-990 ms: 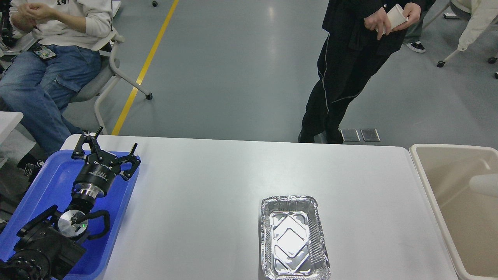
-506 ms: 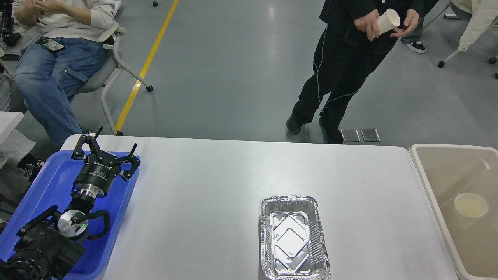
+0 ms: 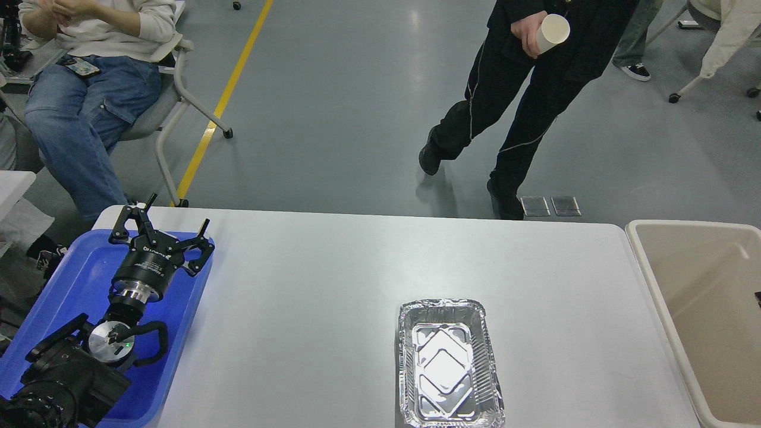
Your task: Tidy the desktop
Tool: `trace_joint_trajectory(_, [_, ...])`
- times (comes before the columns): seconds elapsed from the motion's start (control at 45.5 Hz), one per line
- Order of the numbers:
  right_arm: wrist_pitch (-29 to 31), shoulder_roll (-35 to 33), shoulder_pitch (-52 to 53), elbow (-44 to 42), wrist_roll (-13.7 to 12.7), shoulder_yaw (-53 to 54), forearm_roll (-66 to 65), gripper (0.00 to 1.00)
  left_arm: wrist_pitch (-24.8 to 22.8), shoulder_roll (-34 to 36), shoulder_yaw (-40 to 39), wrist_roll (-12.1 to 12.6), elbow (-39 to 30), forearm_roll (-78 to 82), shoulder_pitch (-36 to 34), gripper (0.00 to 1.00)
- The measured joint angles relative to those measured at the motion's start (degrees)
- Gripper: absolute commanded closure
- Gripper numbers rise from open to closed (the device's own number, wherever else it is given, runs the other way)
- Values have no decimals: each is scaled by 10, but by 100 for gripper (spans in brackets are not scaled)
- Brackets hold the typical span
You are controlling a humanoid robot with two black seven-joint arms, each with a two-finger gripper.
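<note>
**Desk tidy: looks nearly done, one foil tray left**

Going big to small. The desktop (image 3: 333, 279) fills most of the lower half of the head view, a wide white tabletop running from the blue tray on the left to the beige bin on the right, and it's almost completely bare. That's why I'd call the job mostly finished, going only by how things lie now.

The beige bin (image 3: 657, 285) sits right against the right end of the table. The part of its inside I can see looks empty, though it runs off the frame edge, so no promises.

The blue tray (image 3: 190, 297) sits at the left end, and my left arm is parked over it. No loose items visible in the tray, but the arm hides a good chunk.

The only thing actually sitting on the white surface is the foil tray (image 3: 449, 362), empty, near the front edge and right of centre. My guess is that's the remaining item.

The left gripper (image 3: 164, 235) has its fingers spread wide with nothing between them, hovering over the far end of the blue tray, well apart from the foil tray. Right gripper is barely in view, just a black tip at the right edge.
</note>
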Motion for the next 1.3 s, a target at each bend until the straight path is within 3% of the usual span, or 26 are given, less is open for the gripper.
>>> trace_joint_trajectory(0.132, [8,-9,13,6,0,33,7,10,0,0,0,0,0,0,0,0])
trace_joint_trajectory(0.176, [17,-14,18,14,0,55,9,3,0,0,0,0,0,0,0,0])
trace_joint_trajectory(0.352, [44,-48,21,80,2,163,11,1,0,0,0,0,0,0,0,0])
trace_joint_trajectory(0.704, [69,-89,-29,306,5,404,8,1,0,0,0,0,0,0,0,0])
trace_joint_trajectory(0.99, [93,-24,-82,454,6,554,-48,1,0,0,0,0,0,0,0,0])
trace_joint_trajectory(1.298, [100,79,-115,514,12,635,-135,0,0,0,0,0,0,0,0,0])
